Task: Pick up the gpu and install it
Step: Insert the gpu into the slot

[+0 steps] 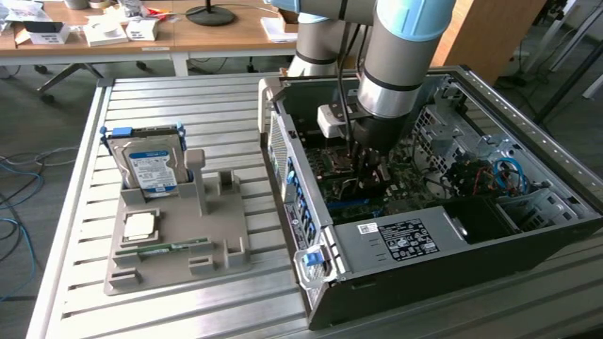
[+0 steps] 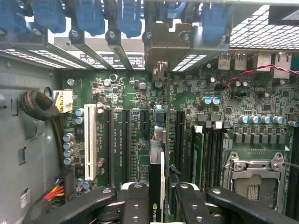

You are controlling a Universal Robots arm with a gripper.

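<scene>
The gpu [image 2: 155, 182] is clamped edge-on in the gripper [image 2: 159, 192] over the motherboard [image 2: 140, 93]. Its connector could be jammed by slot misalignment.

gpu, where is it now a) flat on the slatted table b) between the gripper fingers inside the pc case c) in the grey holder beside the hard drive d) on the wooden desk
b: the gpu is clamped edge-on in the gripper, over the motherboard inside the pc case.
</scene>
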